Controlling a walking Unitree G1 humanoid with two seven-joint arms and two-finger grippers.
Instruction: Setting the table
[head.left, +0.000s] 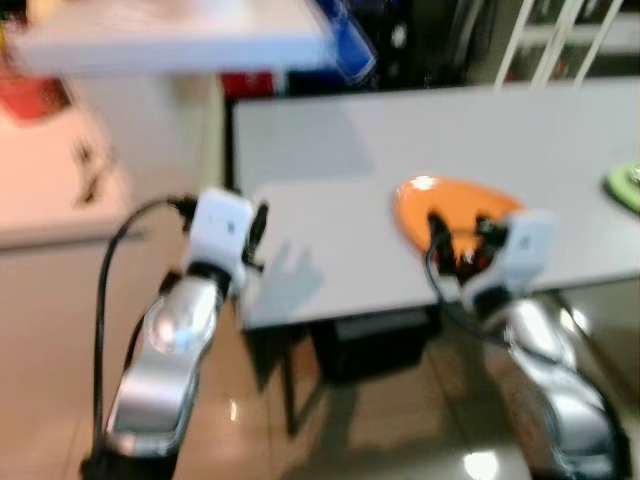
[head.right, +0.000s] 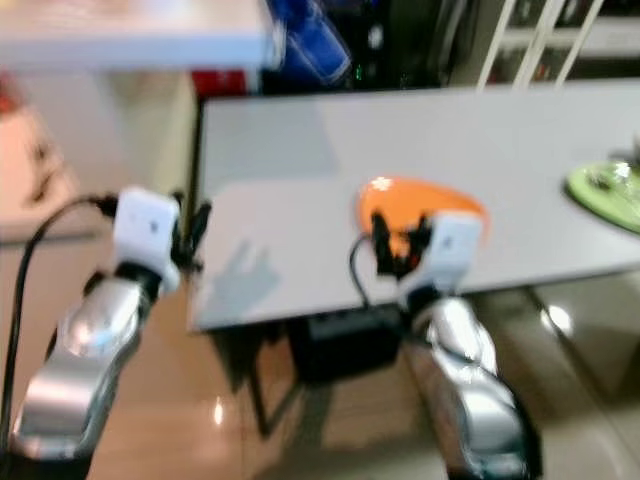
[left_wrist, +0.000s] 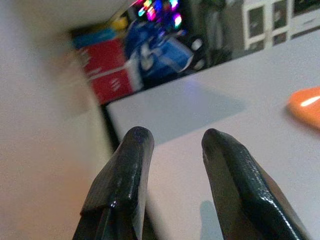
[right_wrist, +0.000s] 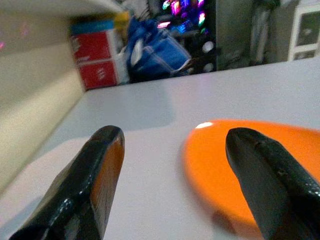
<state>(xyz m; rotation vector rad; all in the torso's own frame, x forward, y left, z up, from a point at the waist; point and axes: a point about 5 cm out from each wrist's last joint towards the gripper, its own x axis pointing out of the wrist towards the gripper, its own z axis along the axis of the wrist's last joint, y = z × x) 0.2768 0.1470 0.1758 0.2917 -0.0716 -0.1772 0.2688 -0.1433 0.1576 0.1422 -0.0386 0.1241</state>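
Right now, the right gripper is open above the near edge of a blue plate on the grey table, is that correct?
Not quite: the plate is orange, not blue, as the right wrist view shows. The rest holds: the right gripper is open above the plate's near edge on the grey table.

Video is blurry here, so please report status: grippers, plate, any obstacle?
Right gripper open, empty, at the near rim of the orange plate. Left gripper open, empty, at table corner. Green plate far right, nothing blocking.
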